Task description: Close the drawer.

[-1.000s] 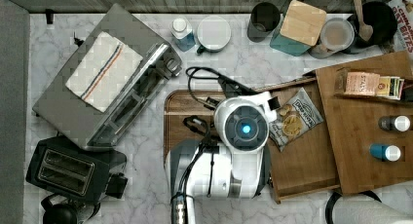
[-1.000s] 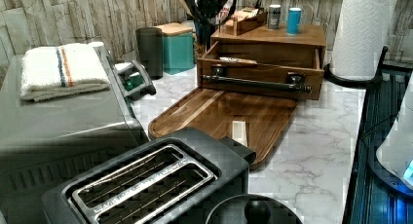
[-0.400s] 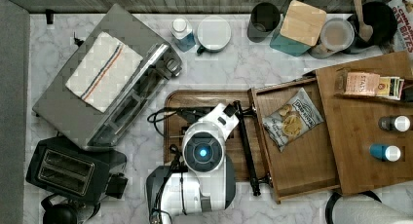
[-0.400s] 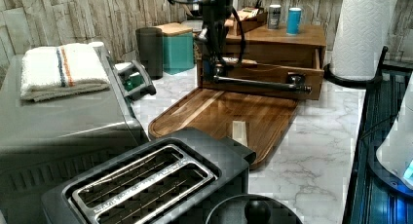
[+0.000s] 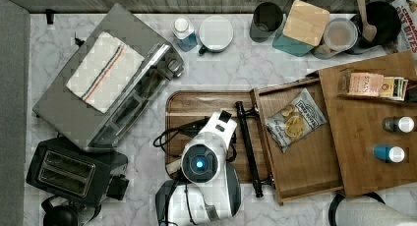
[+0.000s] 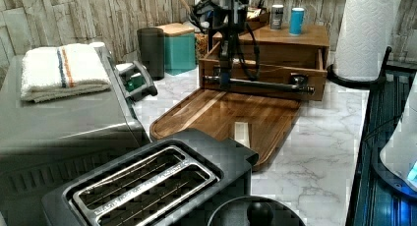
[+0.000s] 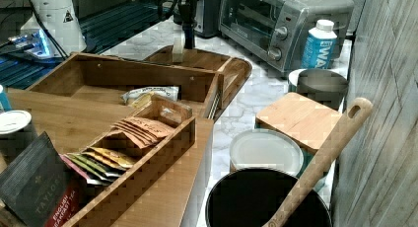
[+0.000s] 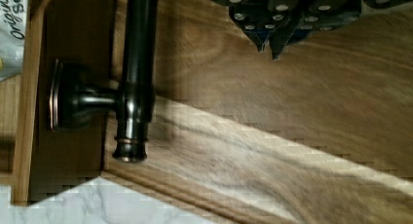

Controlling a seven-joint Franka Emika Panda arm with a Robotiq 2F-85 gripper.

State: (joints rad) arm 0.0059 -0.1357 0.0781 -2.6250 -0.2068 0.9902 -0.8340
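The drawer (image 5: 305,162) stands pulled out from under the cabinet top, with a chip bag (image 5: 295,120) lying inside it. Its long black bar handle (image 5: 248,147) runs across the front, over the edge of the wooden tray (image 5: 196,103). My gripper (image 8: 272,41) is shut with nothing in it. It hangs low over the tray, just in front of the handle (image 8: 139,63) and apart from it. In the left view the gripper (image 6: 224,81) hangs at the height of the handle (image 6: 260,83), near the left view's left end of it. The arm's wrist (image 5: 211,137) hides the fingers from above.
A toaster oven (image 5: 108,78) with a towel on top and a black toaster (image 5: 69,169) stand on the top view's left. Bottles and a tea box sit on the cabinet top (image 5: 364,152). Canisters line the back wall. A paper towel roll (image 6: 366,34) stands beside the cabinet.
The arm has swung from above the drawer toward the top view's left, over the tray, and come down to handle height. The drawer has not visibly moved.
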